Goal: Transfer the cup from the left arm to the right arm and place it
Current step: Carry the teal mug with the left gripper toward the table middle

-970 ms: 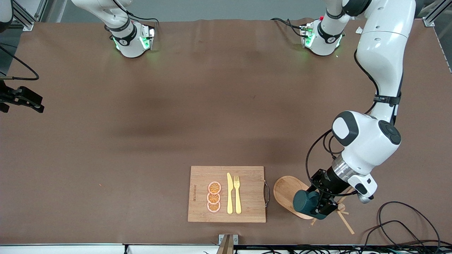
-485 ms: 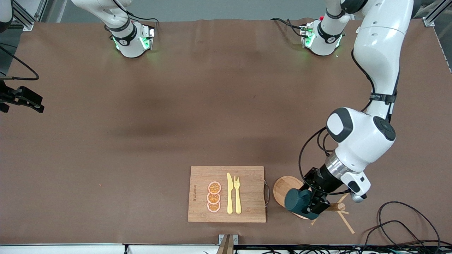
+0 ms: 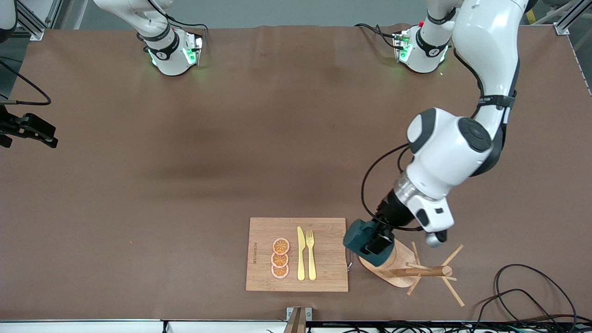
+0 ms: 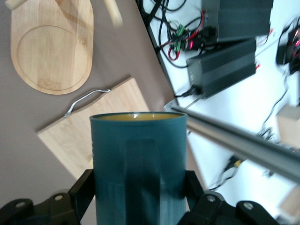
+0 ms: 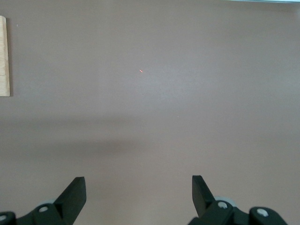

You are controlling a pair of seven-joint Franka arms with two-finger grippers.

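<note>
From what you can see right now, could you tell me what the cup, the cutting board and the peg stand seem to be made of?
Cup, held by the left gripper: probably glazed ceramic; smooth dark teal outside, tan-brown inside at the rim.
Cutting board: wood or bamboo, matte, with visible grain and a metal wire handle.
Peg stand: light unpainted wood, with an oval base.

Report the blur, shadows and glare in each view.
Front view: evenly lit, broad soft shadows on the brown table, green glow at both arm bases. Left wrist view: the cup in the left gripper is fairly sharp, the floor clutter smeared. Right wrist view: a soft shadow band crosses the table above the open right gripper.
</note>
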